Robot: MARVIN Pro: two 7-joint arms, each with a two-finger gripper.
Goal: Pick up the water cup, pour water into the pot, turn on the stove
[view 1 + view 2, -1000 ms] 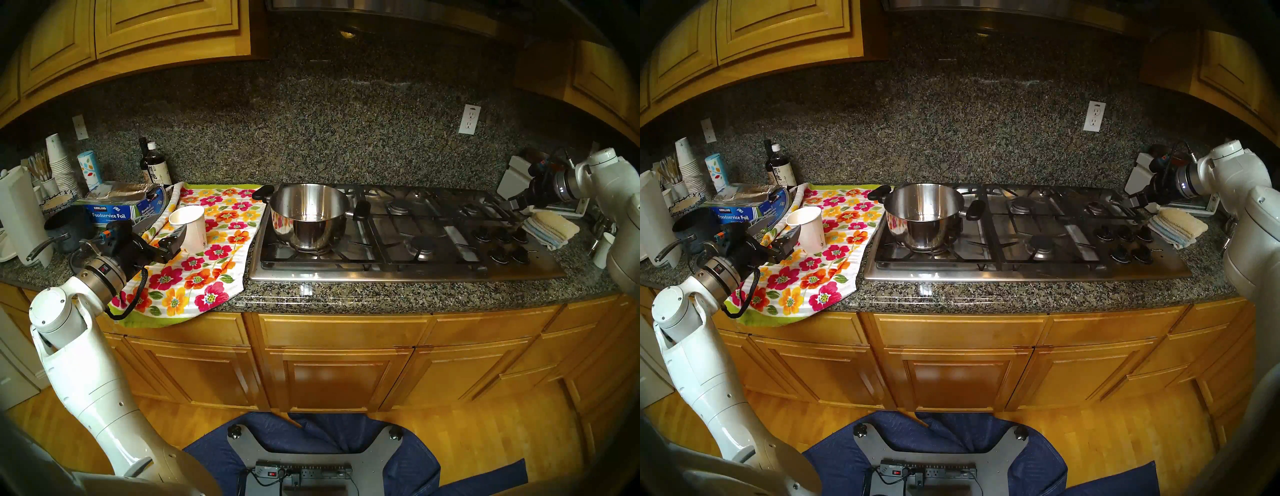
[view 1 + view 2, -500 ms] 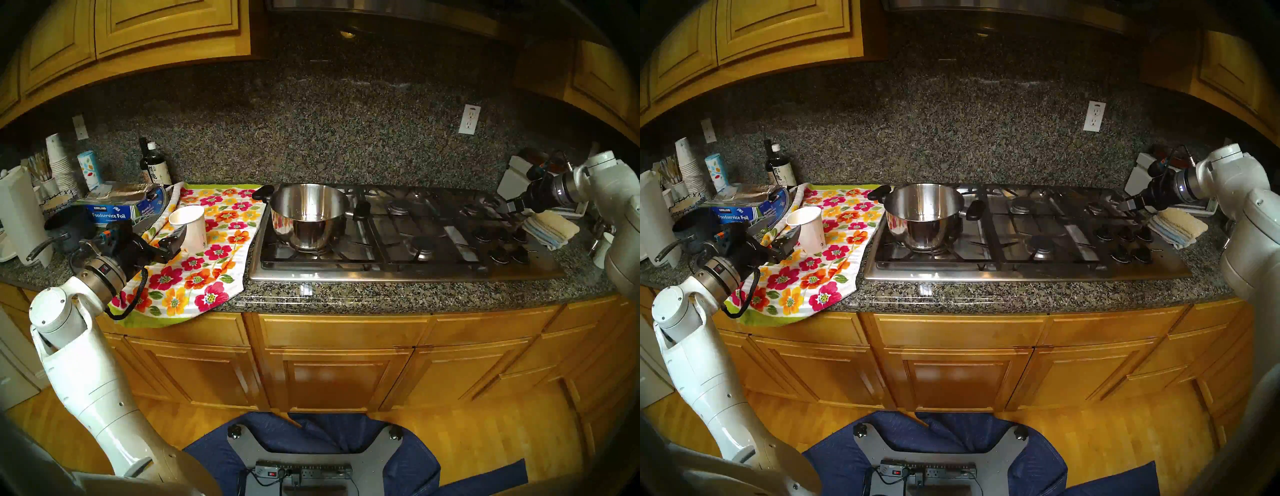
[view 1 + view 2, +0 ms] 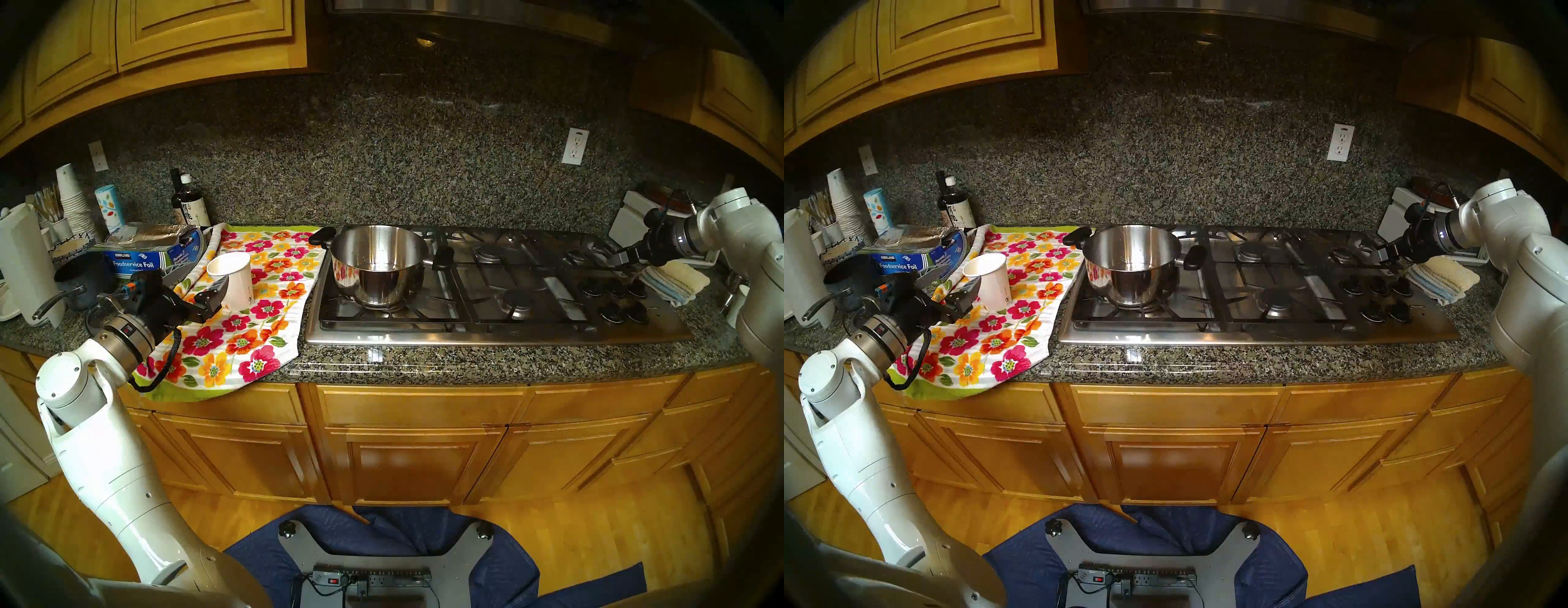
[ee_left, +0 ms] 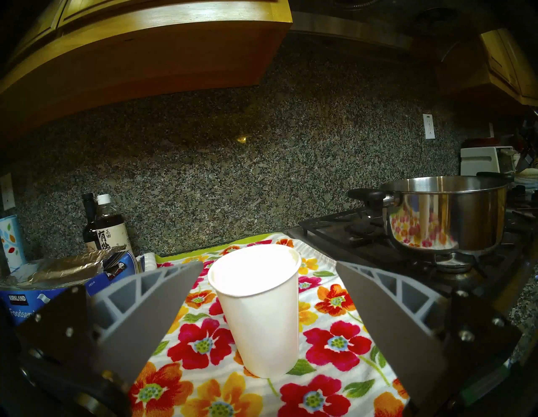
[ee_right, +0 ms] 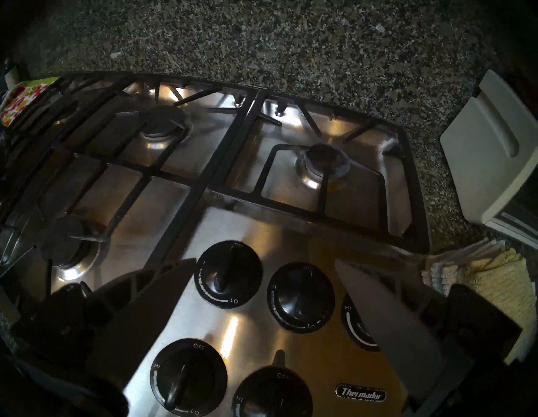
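On the flowered towel (image 3: 254,305) at the left of the surface (image 3: 488,361) stands the cup (image 3: 234,280), upright and free, its mouth open to the ceiling. The towel is likely there to catch spills. The left tool (image 4: 267,294) sits level right in front of it, fingers (image 4: 151,305) spread wide to either side of the cup wall and gripping nothing; from the wrist view there is a clear gap on both sides, so the cup is framed but not touched. That level approach suits a side grasp that keeps the water from tipping.

Just to the right, the pot (image 3: 377,265) rests on the stove (image 3: 500,327), on the front-left burner beside the towel, lid off, a short carry from the cup. Whether it holds any water I cannot tell from the glare.

Farther right, the right tool (image 5: 265,291) hangs tilted down over the knobs (image 5: 230,273), wide open and empty, clear of them. The knobs whose marks show read off. My guess is that it waits there so the burner can be lit once the pouring is done.

A folded cloth (image 3: 674,280) lies beside the stove's right end.
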